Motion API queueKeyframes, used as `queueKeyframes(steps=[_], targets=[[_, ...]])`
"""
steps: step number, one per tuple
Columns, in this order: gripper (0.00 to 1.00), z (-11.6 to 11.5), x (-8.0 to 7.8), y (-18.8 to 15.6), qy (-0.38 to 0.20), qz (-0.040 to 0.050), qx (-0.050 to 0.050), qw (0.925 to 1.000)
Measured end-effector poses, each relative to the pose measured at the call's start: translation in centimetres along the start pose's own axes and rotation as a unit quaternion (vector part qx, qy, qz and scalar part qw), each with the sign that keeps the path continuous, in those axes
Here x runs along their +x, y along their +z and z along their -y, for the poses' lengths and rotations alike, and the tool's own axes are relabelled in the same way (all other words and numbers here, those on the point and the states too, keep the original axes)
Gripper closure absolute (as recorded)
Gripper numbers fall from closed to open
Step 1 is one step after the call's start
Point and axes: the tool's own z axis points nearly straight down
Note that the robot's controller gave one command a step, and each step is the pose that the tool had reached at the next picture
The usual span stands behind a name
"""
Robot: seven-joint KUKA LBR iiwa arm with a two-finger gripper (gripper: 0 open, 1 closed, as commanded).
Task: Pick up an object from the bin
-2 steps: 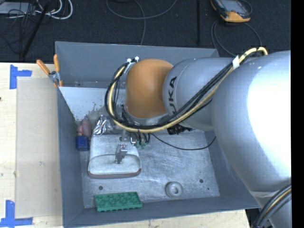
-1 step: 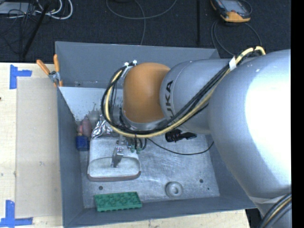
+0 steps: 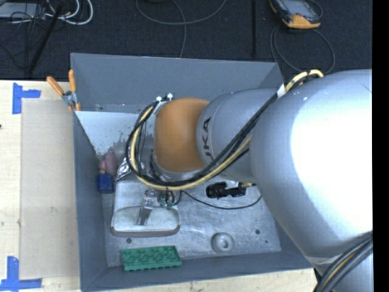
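jaws over grey tray [image 3: 165, 226] | bin floor [image 3: 200, 222] scuffed | dark carpet [image 3: 213, 23] behind

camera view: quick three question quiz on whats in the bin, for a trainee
1. True or false: the green studded block lies against the far wall of the bin.
2. Fill in: the small blue piece sits by the bin's ___ wall, as the view shows it.
3. Which thing is the claw over? A green studded block, B pale oval dish, C small blue piece.

Key: 1 false, it lies by the near wall. 2 left. 3 B.
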Motion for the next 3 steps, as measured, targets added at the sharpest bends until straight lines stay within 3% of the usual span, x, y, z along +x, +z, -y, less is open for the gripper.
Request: queueKeyframes(steps=[1, 2, 3], targets=[[0.0, 0.0, -0.1, -0.1, 0.001, -0.0021, 0.001, 1.0], [1.0, -0.1, -0.1, -0.3, 0.001, -0.0017, 0.0, 1.0], [1.0, -0.2, -0.3, -8.7, 0.001, -0.0001, 0.0, 1.0]])
